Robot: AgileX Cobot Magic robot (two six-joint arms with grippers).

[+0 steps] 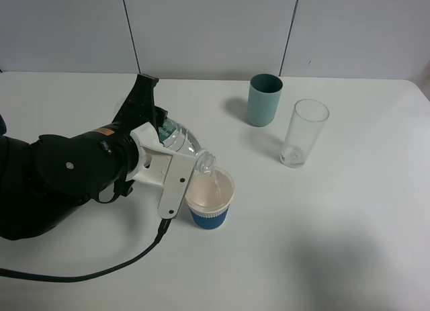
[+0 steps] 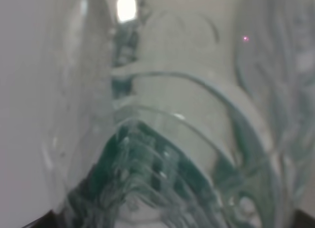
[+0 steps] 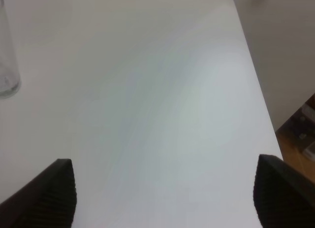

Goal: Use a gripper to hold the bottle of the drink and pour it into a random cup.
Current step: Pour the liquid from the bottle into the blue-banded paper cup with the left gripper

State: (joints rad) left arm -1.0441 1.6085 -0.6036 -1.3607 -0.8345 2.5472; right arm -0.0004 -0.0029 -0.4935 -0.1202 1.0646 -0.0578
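The left hand (image 1: 173,150), a white near jaw and a black far jaw on a bulky black arm (image 1: 60,176), is clamped on a small clear plastic bottle (image 1: 181,142), one jaw on the far side of its body and one broad jaw on the near side. The bottle has no cap and is tipped steeply, neck down and to the right, with its open mouth just above the rim of a short white cup (image 1: 210,198) that has a ribbed blue sleeve round its lower part. A thin stream of clear liquid (image 1: 215,180) runs from the mouth into the cup. The cup stands upright on the white counter (image 1: 336,224), near the middle and toward the front, touching or just beside the near jaw; which one cannot be told. An orange label (image 1: 102,131) shows on the arm, and a black cable (image 1: 101,271) trails from it across the counter. Farther back and to the right stand a teal tumbler (image 1: 264,99) and a tall clear glass (image 1: 304,133), near each other and well apart from the cup. The left wrist view is filled by the bottle (image 2: 187,139), blurred and very close, its greenish label and curved ribs showing. In the right wrist view, the right hand (image 3: 170,198) has its dark fingers (image 3: 59,193) wide apart with nothing between them, over bare counter (image 3: 147,90), the clear glass (image 3: 6,55) at the frame's edge.
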